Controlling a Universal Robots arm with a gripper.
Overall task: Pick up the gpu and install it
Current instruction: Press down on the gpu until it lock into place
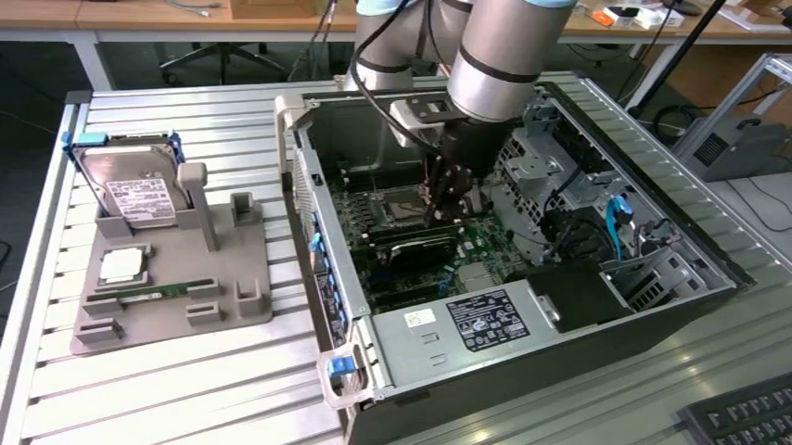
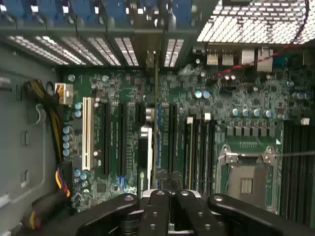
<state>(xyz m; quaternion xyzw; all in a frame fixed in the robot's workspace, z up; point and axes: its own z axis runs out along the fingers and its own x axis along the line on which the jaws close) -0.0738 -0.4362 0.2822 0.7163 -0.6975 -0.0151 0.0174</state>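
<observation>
- slatted metal table [image 1: 173,380], ribbed top
- grey parts tray [image 1: 236,278] sitting on it, toward the exterior view's left
- open PC case [image 1: 520,371] lying right beside that tray

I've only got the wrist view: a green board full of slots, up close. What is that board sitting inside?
Observer: An open computer case, lying on its side on a slatted table. The gripper reaches down into it.
Operator: Is anything outside the case?
Observer: A grey holder at the exterior view's left, with a hard drive standing in it.
Operator: Anything else there?
Observer: A memory stick lies flat in that holder.
</observation>
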